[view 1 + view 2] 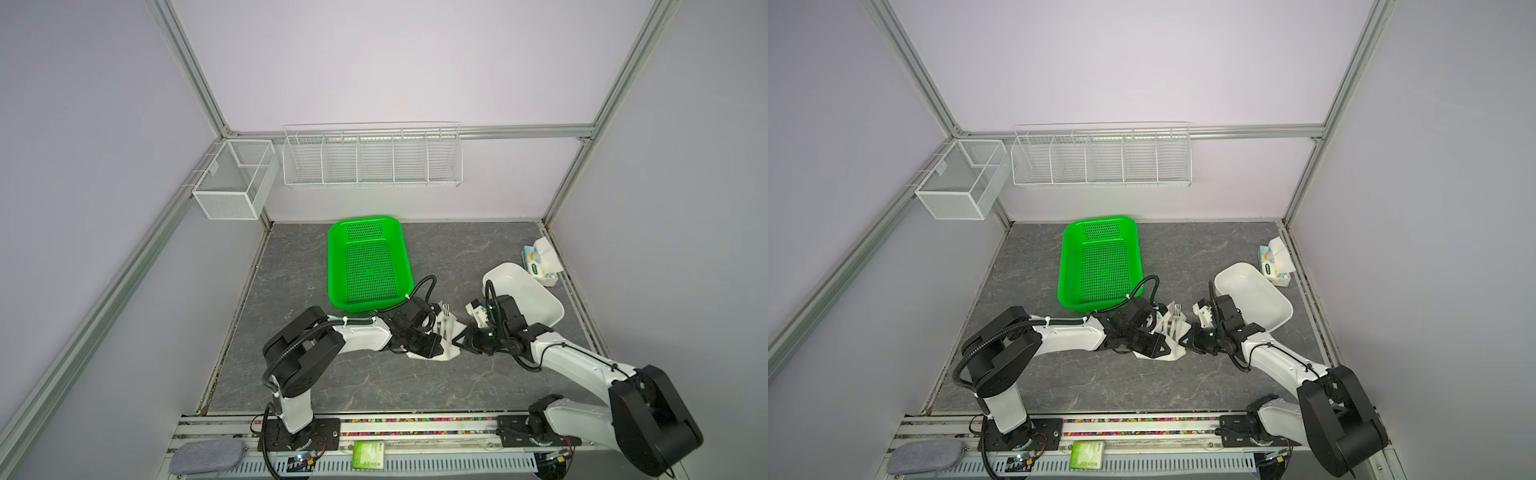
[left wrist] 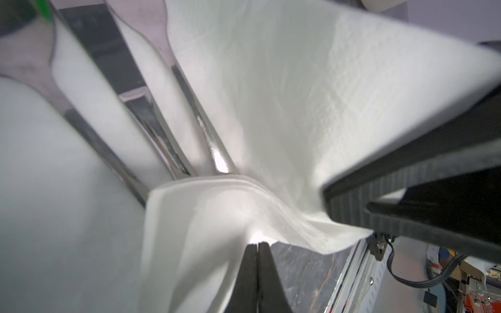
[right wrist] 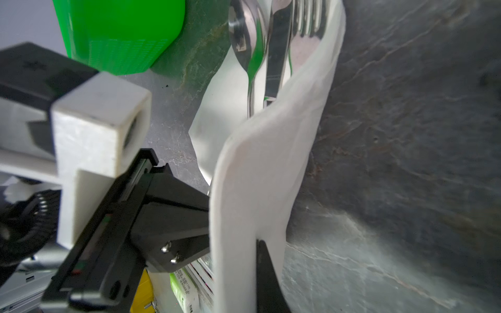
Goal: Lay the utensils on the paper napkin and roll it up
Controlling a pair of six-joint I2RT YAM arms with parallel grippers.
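The white paper napkin lies mid-table, lifted between both grippers. The utensils rest on it side by side: spoon, knife and fork, the fork tines sticking out at the far end. Their handles run under a folded napkin edge. My left gripper is shut, pinching the near napkin fold. My right gripper is shut on the napkin's right edge, which stands raised over the utensils.
A green perforated basket sits just behind the left wrist. A white oblong dish lies behind the right arm, with a blue-and-white tissue pack by the right wall. Wire racks hang on the back wall.
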